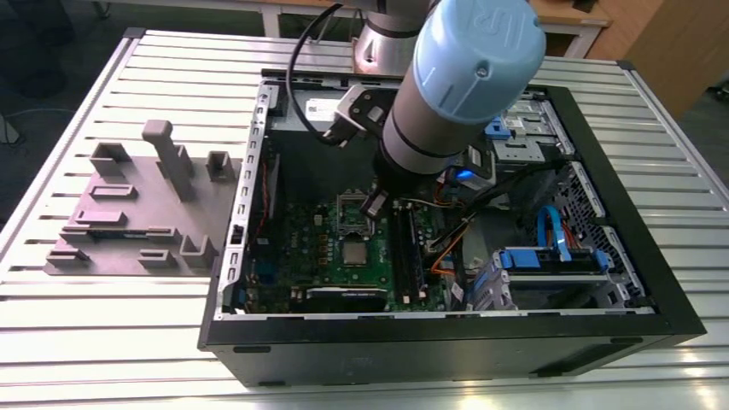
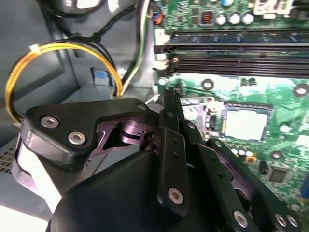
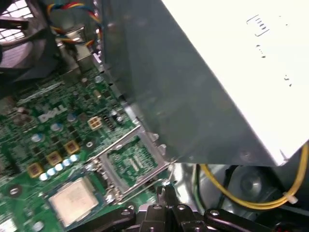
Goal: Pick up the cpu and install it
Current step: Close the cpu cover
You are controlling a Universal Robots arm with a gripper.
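Lying on motherboard (image 1: 306, 243), cpu (image 1: 355, 253), inside case (image 1: 456, 331)

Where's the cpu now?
In the exterior view, the small silver-topped square cpu lies on the green motherboard, beside the metal socket frame by the gripper.

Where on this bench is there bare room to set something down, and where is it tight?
Bare slatted table on the exterior view's right of the computer case, plus a strip along its near side. Crowded: the grey tray on that view's left, and inside the case, where the gripper hangs near the cpu.
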